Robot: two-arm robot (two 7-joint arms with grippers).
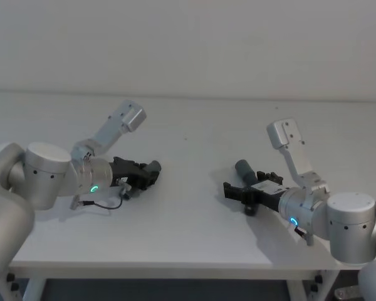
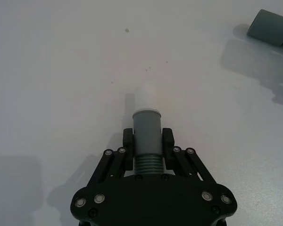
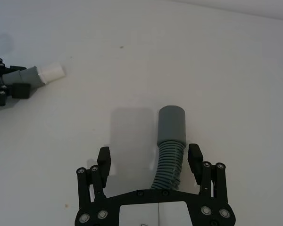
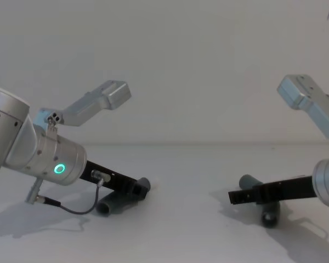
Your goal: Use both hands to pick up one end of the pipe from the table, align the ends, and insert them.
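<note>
Two dark grey ribbed pipe pieces lie on the white table [image 1: 188, 244]. My left gripper [image 2: 147, 141] is shut on the left pipe piece [image 2: 146, 126], just behind its narrow cuff with the pale tip; this shows in the head view too, left gripper [image 1: 147, 171] on the piece [image 1: 154, 166]. My right gripper [image 3: 149, 157] is open, its fingers [image 3: 195, 155] straddling the ribbed body of the right pipe piece [image 3: 171, 126], whose wider cuff points away. From the head, the right gripper [image 1: 234, 190] sits low beside that piece [image 1: 244, 170].
A white wall rises behind the table. The table's front edge [image 1: 175, 271] runs close below both arms. A thin black cable [image 1: 103, 204] hangs in a loop under the left wrist. About a third of the table's width lies bare between the two pipe pieces.
</note>
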